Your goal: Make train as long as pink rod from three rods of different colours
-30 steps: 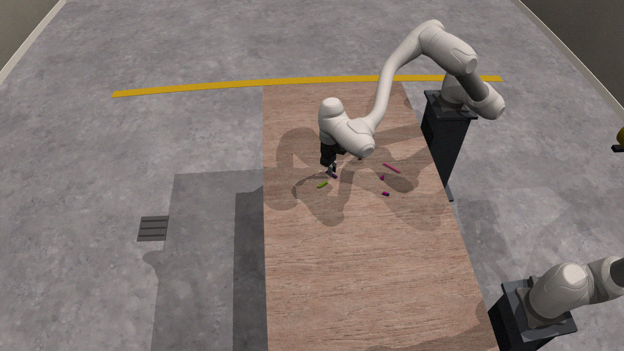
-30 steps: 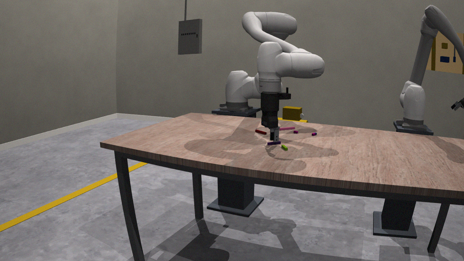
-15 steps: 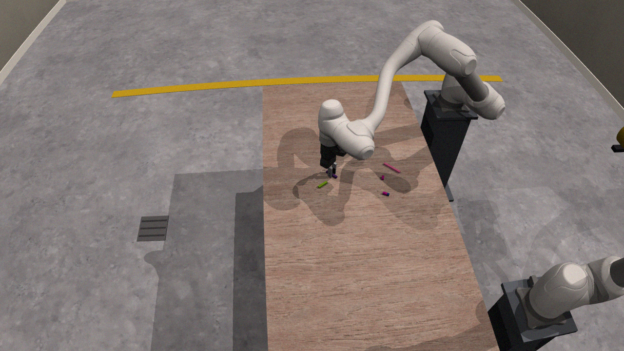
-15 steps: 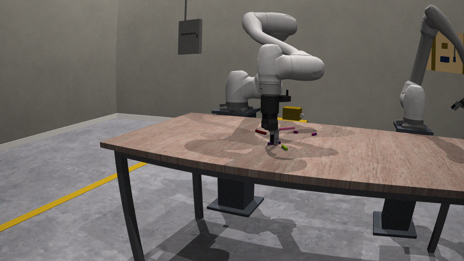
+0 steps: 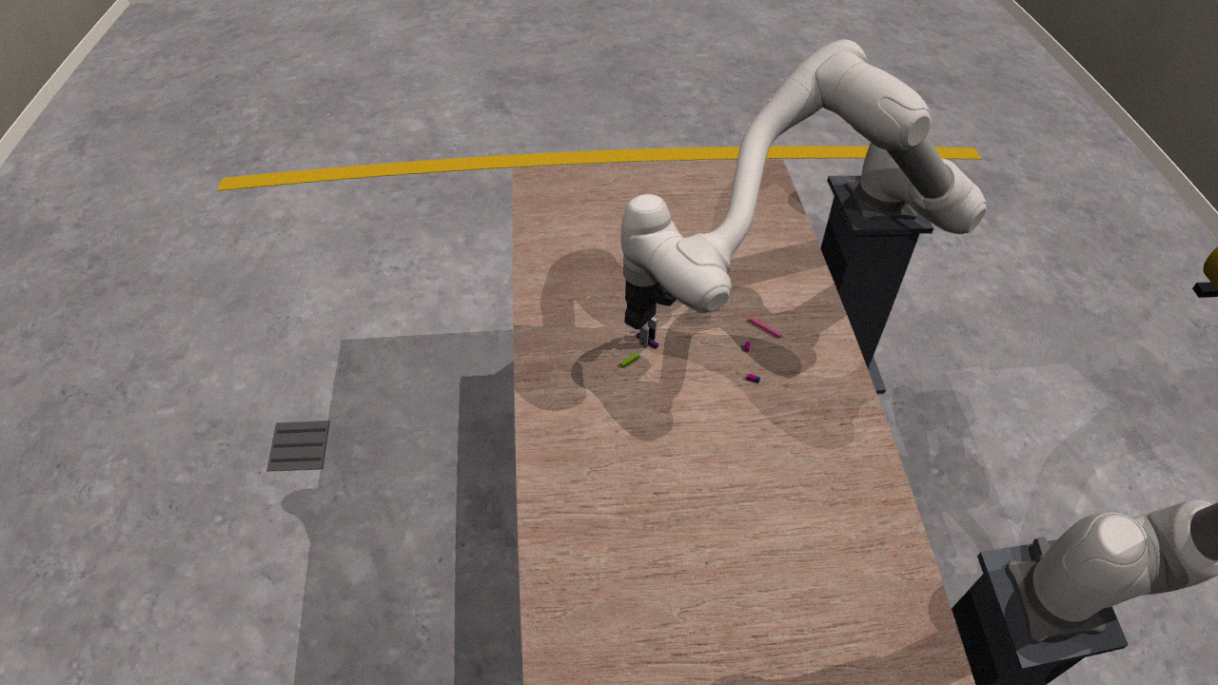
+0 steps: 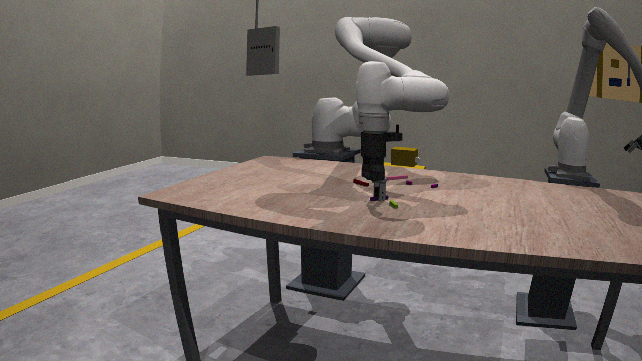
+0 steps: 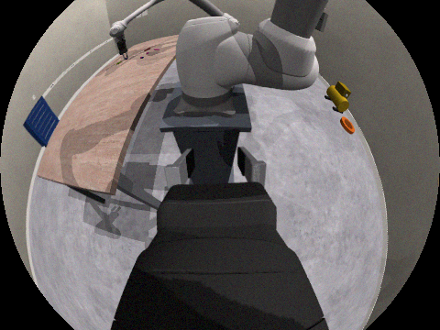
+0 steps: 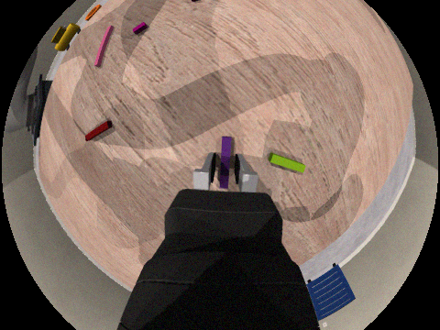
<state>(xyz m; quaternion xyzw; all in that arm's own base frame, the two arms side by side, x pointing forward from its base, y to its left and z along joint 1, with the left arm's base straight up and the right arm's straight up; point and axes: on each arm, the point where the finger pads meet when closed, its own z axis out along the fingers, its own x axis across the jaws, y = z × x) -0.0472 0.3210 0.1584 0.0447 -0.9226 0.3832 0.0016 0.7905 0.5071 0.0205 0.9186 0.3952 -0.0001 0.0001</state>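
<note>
My right gripper [image 5: 649, 337] [image 6: 379, 196] [image 8: 225, 162] is open, pointing down low at the table. Its fingers stand either side of the purple rod [image 8: 225, 148] [image 6: 372, 198], which lies flat, with a gap on each side. The lime rod [image 5: 630, 360] [image 6: 393, 204] [image 8: 287, 162] lies close by, angled to it and apart. The red rod [image 6: 360, 182] [image 8: 98, 131] is hidden in the top view. The pink rod [image 5: 763, 326] [image 6: 397, 178] [image 8: 104, 46] lies farther off. My left gripper [image 7: 215, 157] [image 6: 633, 146] is open and empty, away from the table.
One magenta rod [image 5: 747, 346] [image 6: 409, 182] [image 8: 139, 27] lies alone near the pink rod. Another magenta rod [image 5: 751, 377] lies end to end with a blue rod [image 5: 756, 379], seemingly touching. The right arm [image 5: 681, 260] reaches over the table [image 5: 681, 528].
</note>
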